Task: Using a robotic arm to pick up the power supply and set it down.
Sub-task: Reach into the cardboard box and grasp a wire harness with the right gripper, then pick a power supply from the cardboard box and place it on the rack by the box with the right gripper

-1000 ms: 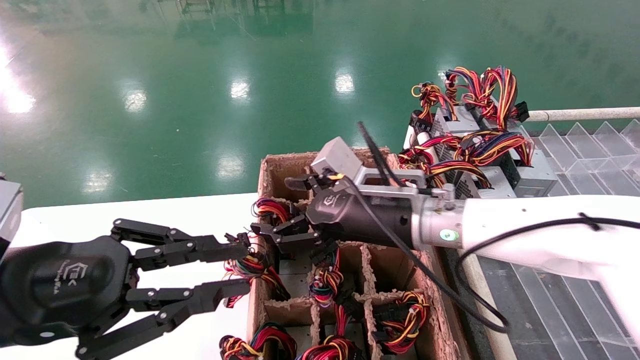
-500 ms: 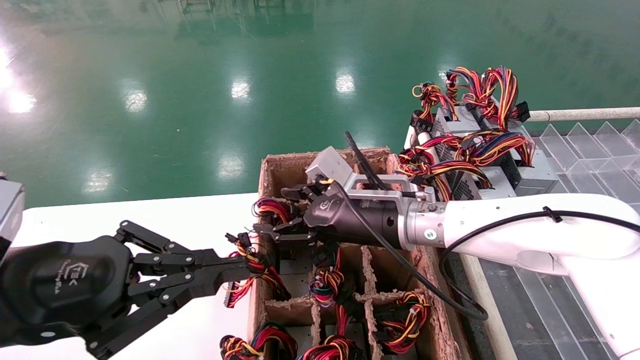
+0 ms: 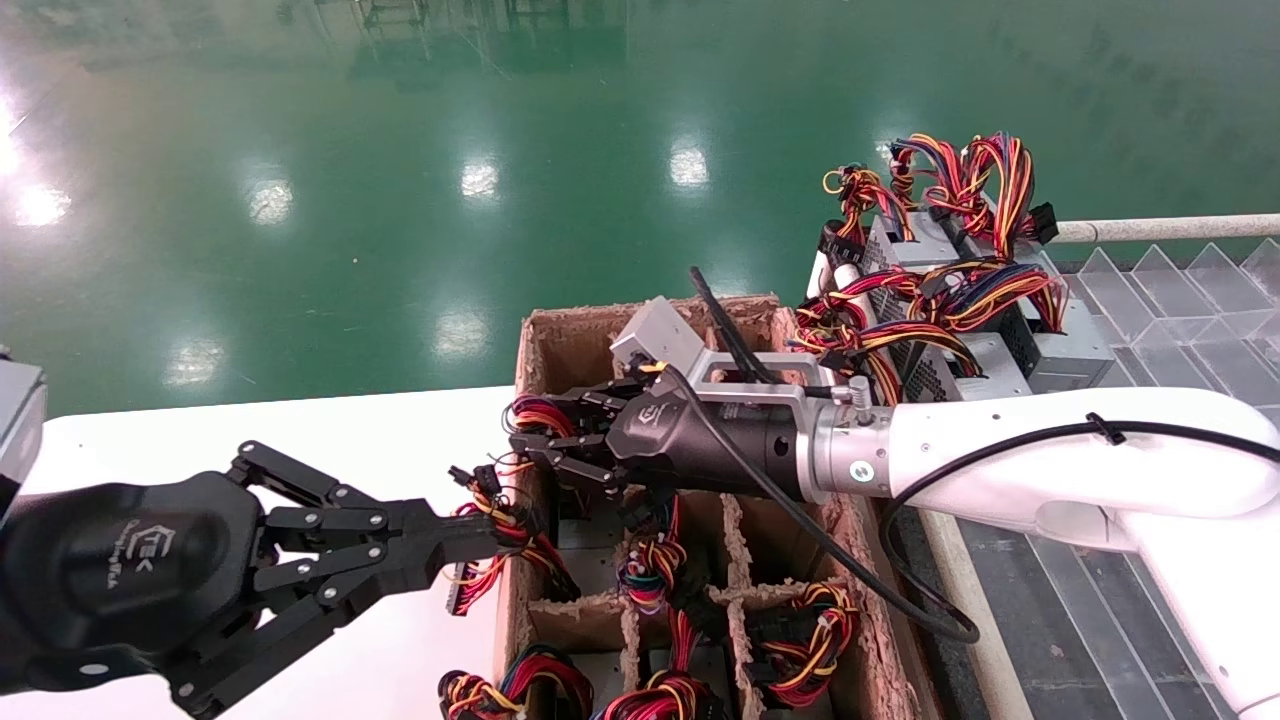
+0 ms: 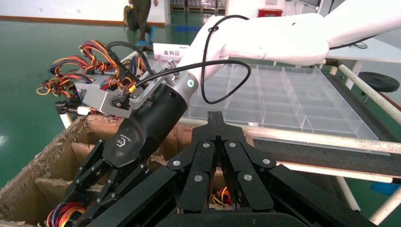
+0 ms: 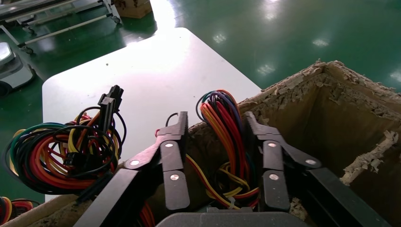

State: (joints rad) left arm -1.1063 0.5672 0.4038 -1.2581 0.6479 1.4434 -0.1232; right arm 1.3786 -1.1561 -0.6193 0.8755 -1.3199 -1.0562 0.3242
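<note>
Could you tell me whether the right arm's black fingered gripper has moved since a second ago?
Yes. The right gripper has shifted down into the brown cardboard divider box and narrowed its fingers around a wire bundle.

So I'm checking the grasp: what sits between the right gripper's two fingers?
In the right wrist view, a looped wire bundle of the power supply runs up between the right gripper's fingers, at the cardboard box's ragged edge.

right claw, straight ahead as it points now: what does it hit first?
Likely the wire loop that sits between the right claw's open fingers at the box edge. Depth past it is unclear.
</note>
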